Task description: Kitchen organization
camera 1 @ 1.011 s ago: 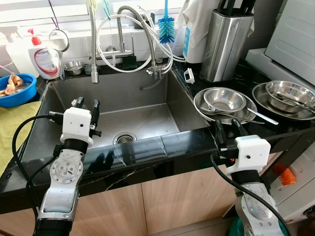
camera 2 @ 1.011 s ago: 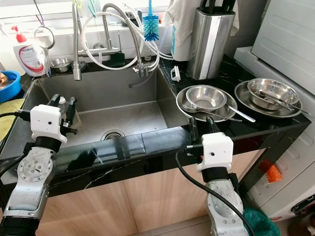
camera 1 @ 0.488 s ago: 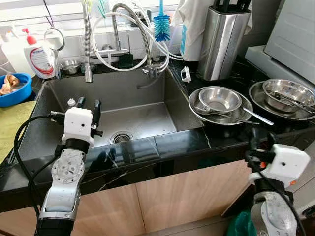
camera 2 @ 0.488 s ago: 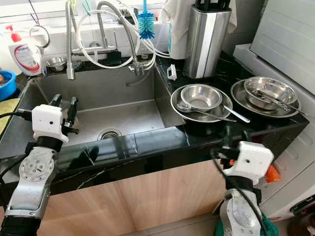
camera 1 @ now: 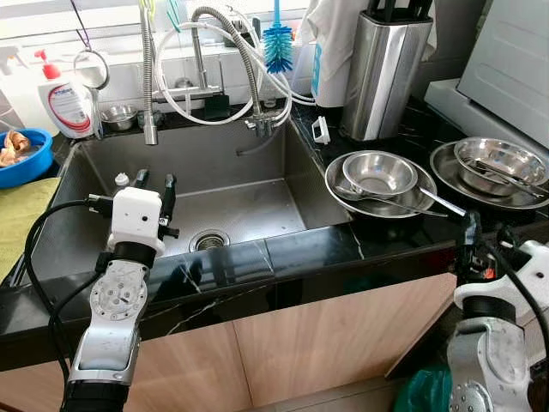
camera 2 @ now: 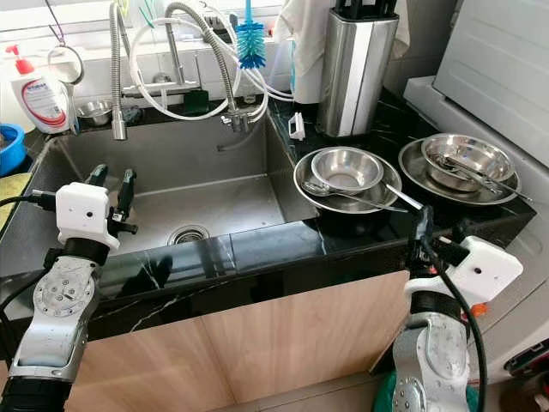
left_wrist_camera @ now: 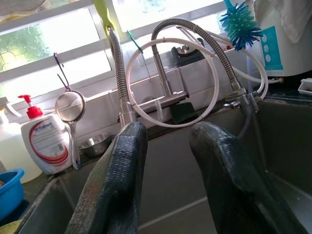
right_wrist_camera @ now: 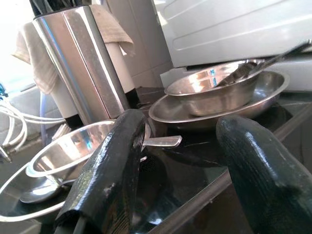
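right claw: fingers apart, empty, at the black surface edge right of the sink | left claw: fingers apart, empty, over the sink's near left | bowl with spoon on plate just right of sink | second bowl farther right

Each of the 2 arms is built from silver metal segments with a round, disc-shaped joint plate dotted with small screw holes. The left gripper sits on a white, boxy plastic housing with rounded corners and a small dark dot on its face; the right gripper has the same white housing. A black cable loops out from each housing and runs down along the arm. The fingers are long, black, rounded at the tips, and finely ribbed; 2 per gripper.
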`<state>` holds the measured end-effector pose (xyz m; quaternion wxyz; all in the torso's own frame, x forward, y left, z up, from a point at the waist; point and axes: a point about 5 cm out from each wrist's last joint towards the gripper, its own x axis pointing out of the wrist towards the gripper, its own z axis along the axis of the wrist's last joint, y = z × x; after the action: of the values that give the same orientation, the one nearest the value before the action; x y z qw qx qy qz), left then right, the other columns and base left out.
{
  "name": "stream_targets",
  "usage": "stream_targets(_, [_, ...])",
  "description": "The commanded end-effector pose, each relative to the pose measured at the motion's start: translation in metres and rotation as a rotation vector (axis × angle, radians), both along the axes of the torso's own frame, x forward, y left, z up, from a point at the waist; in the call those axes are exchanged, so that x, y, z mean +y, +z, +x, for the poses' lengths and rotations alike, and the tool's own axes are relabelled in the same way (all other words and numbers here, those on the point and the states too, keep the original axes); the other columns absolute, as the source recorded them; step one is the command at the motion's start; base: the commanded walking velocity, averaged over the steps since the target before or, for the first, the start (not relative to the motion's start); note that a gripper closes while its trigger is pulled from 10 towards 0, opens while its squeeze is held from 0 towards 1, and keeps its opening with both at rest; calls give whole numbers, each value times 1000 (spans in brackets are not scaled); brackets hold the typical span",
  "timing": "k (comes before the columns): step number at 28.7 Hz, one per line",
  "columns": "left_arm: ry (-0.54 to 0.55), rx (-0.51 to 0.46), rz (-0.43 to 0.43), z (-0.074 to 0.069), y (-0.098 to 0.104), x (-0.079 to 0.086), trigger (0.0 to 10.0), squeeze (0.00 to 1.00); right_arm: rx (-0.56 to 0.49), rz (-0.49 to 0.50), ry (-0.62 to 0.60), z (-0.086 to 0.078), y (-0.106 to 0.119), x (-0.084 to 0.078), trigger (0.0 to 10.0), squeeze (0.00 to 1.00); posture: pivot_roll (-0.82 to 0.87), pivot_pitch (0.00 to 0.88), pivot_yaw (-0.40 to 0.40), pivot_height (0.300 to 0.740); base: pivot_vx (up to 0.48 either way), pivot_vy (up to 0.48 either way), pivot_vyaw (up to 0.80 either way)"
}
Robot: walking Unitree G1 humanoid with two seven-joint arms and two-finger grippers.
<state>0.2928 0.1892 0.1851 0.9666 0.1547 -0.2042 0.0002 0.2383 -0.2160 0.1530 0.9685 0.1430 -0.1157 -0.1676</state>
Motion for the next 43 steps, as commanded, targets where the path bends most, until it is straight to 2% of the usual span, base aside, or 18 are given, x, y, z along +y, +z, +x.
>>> stream_targets(1, [-10, -7, 9, 2, 2, -2, 10000, 0, 18, 49, 5, 3, -4, 1, 10000, 0, -73, 0, 31, 740, 0, 0, 0])
stream_targets(4, [-13, -6, 13, 2, 2, -2, 10000, 0, 33, 98, 24, 6, -7, 2, 10000, 0, -72, 0, 32, 740, 0, 0, 0])
stream_targets(14, [-25, 1, 18, 3, 1, -5, 10000, 0, 71, 147, 11, 9, -14, 1, 10000, 0, -71, 0, 31, 740, 0, 0, 0])
stream_targets(24, [-15, 0, 17, 3, 2, -4, 10000, 0, 78, 214, 55, 18, -15, 4, 10000, 0, -60, 0, 29, 740, 0, 0, 0])
stream_targets(43, [-11, 1, 25, 4, 3, -3, 10000, 0, 69, 233, 155, 39, -15, 11, 10000, 0, -55, 0, 31, 740, 0, 0, 0])
